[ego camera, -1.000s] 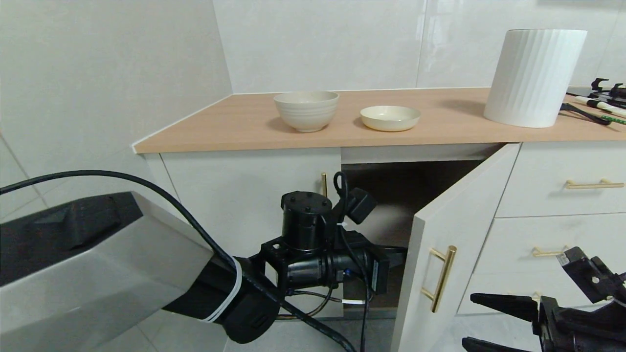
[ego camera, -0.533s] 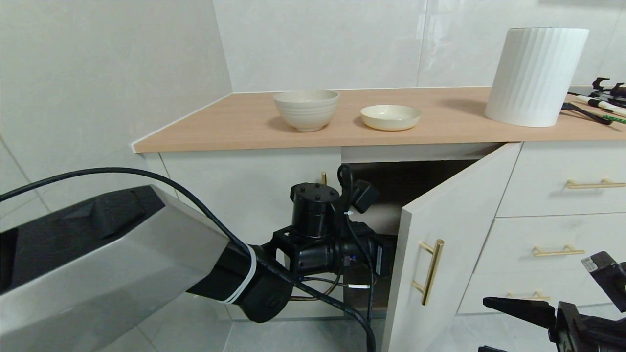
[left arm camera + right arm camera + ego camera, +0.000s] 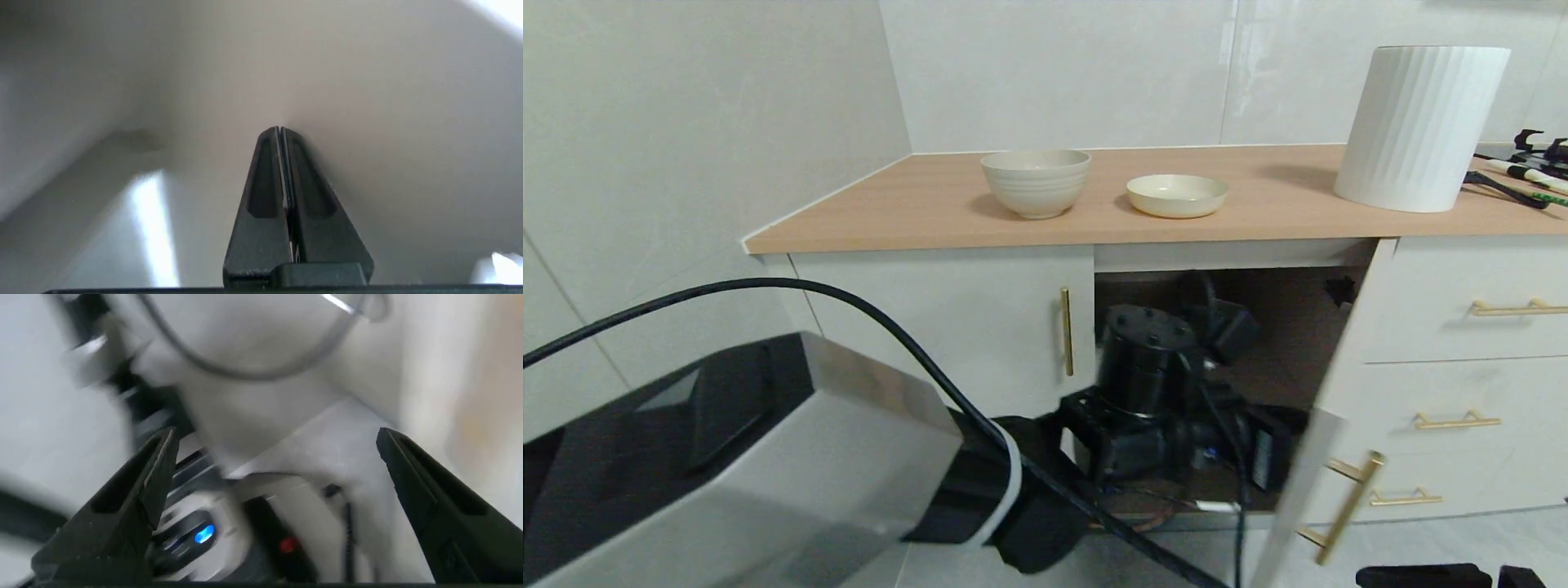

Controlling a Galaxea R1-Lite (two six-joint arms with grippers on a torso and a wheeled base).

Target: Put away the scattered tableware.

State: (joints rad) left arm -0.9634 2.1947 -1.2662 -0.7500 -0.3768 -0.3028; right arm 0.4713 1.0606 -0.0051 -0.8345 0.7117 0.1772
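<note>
A ribbed cream bowl (image 3: 1036, 181) and a shallow cream dish (image 3: 1176, 195) stand side by side on the wooden countertop (image 3: 915, 212). Below them my left arm (image 3: 1152, 392) reaches into the open cabinet (image 3: 1258, 318), beside the inner face of the door (image 3: 1327, 433). My left gripper (image 3: 280, 131) is shut with nothing between its fingers, and its tips sit close to a pale flat surface. My right gripper (image 3: 276, 437) is wide open and holds nothing. It hangs low, with blurred cables and dark robot parts in front of it.
A tall white ribbed cylinder (image 3: 1417, 126) stands at the counter's right, with dark utensils (image 3: 1507, 178) beyond it. The open door's gold handle (image 3: 1339, 510) juts out low on the right. Drawers (image 3: 1486, 294) lie to the right and a closed door (image 3: 947, 327) to the left. A tiled wall runs along the left.
My left arm has swept to the right inside the cabinet opening, and the door has swung wider open. The right gripper has shifted to the bottom edge of the head view.
</note>
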